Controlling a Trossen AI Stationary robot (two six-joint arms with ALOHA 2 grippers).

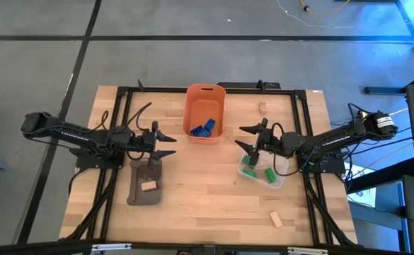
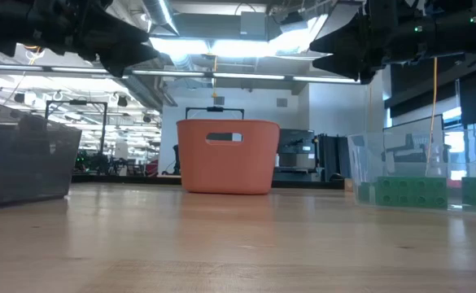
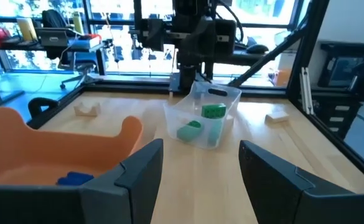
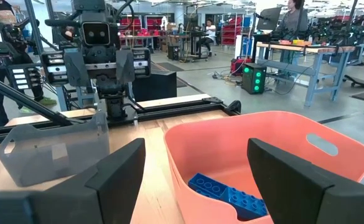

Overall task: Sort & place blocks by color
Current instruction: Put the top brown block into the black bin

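A light wooden table [image 1: 214, 205] inside a black frame, with an open workshop seen beyond it. Sorting looks well advanced — colours are already grouped by container, presumably so each arm serves the bin nearest it. The orange bin [image 1: 204, 113] holds the blue blocks [image 1: 202, 128]; the clear tray [image 1: 263, 172] holds green blocks [image 1: 249, 170], apparently 3, though the count is uncertain; the grey tray [image 1: 146, 184] holds 1 tan block [image 1: 148, 187]. 2 tan blocks are left loose — one [image 1: 275, 219] near the front edge, one [image 1: 262, 108] at the back. The left gripper [image 1: 165, 144] is held well above the grey tray, fingers apart and empty. The right gripper [image 1: 248, 137] is poised over the clear tray, likewise spread, nothing held.
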